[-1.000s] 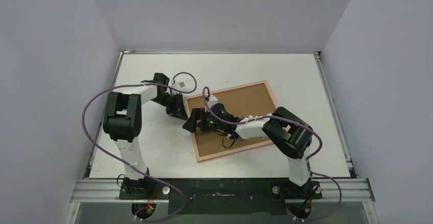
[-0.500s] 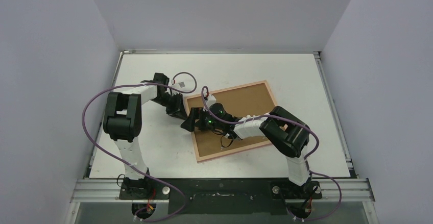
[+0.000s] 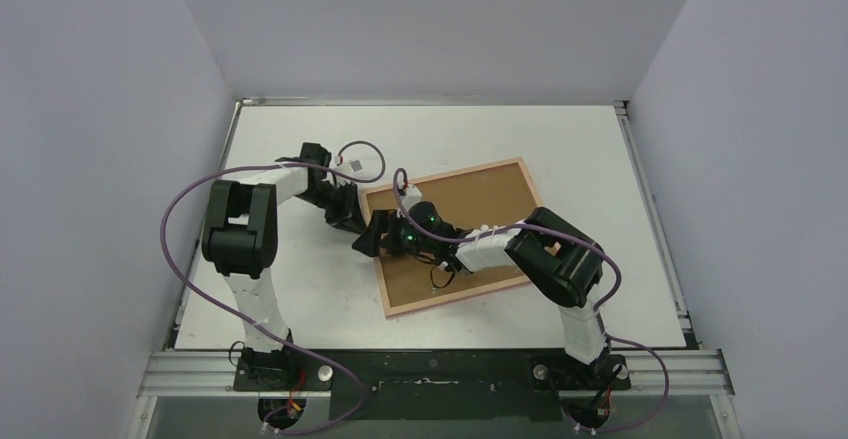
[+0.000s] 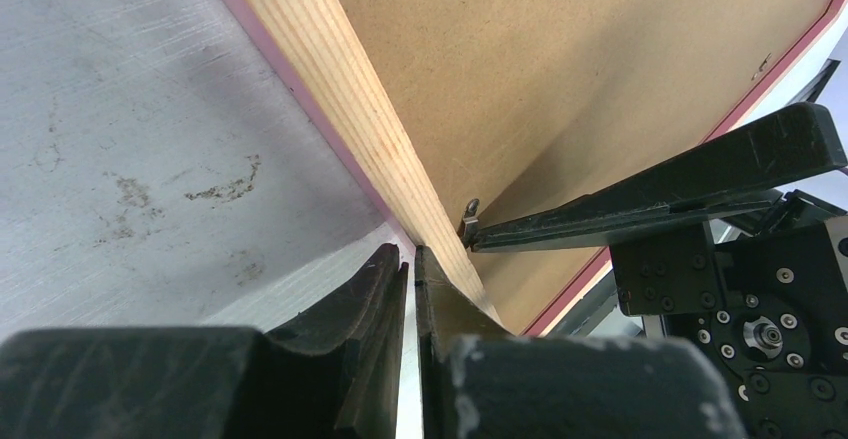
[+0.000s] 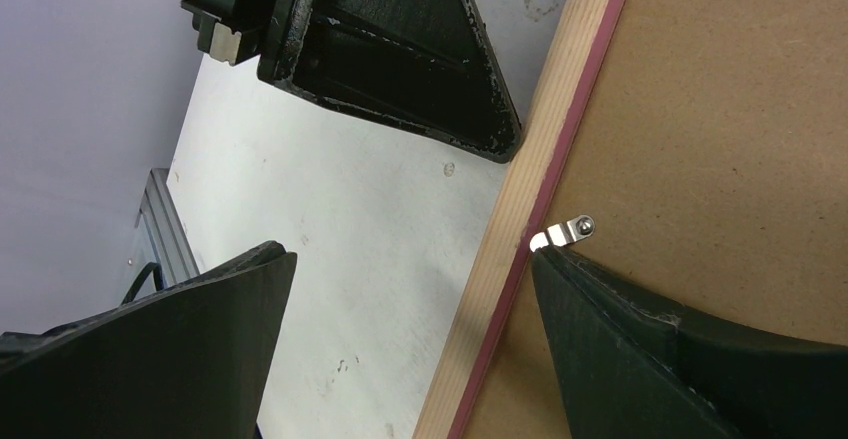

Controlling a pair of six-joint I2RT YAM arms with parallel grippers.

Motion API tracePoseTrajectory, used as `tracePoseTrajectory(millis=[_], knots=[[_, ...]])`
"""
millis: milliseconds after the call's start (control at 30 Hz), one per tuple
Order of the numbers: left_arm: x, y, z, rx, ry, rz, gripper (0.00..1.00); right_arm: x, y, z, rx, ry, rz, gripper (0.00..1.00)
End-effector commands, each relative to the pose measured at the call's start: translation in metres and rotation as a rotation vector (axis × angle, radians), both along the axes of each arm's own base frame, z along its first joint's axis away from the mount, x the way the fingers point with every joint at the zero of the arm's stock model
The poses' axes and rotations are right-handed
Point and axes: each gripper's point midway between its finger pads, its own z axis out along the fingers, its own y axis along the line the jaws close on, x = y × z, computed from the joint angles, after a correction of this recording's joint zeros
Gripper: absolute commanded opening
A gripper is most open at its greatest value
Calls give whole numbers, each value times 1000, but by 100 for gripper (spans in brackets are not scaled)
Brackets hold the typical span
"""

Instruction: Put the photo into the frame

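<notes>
The frame (image 3: pixel 445 175) lies face down, tilted, on the white table, with the brown backing panel (image 3: pixel 480 204) in it. The photo is not in view. My left gripper (image 3: pixel 352 221) is shut, its tips (image 4: pixel 408 254) against the frame's pale wood left edge (image 4: pixel 350 89). My right gripper (image 3: pixel 375 239) is open and straddles that same edge (image 5: pixel 540 159). One of its fingers is over the table and the other (image 5: pixel 640 349) is on the backing, its tip just below a small metal turn clip (image 5: pixel 565 231). The clip also shows in the left wrist view (image 4: pixel 468 221).
Purple cables (image 3: pixel 360 149) loop above both arms. A metal rail (image 3: pixel 430 364) runs along the near table edge. Grey walls close the table in on three sides. The table surface (image 3: pixel 300 279) is scuffed white.
My right gripper has shifted slightly left towards the frame's left edge. The left gripper and the frame have stayed put.
</notes>
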Motion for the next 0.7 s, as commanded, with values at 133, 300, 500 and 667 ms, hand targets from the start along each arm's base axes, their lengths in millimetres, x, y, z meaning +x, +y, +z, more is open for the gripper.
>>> tracePoseTrajectory(millis=[133, 300, 500, 667], knots=[[10, -3, -6, 1, -29, -8, 8, 3, 12, -4, 8, -12, 9, 94], [9, -4, -8, -1, -26, -12, 8, 6, 14, -3, 12, -16, 6, 94], [8, -6, -9, -5, -23, -19, 8, 10, 21, 4, 39, -23, -3, 94], [11, -7, -10, -7, -23, -19, 8, 12, 27, 9, 61, -28, -4, 94]])
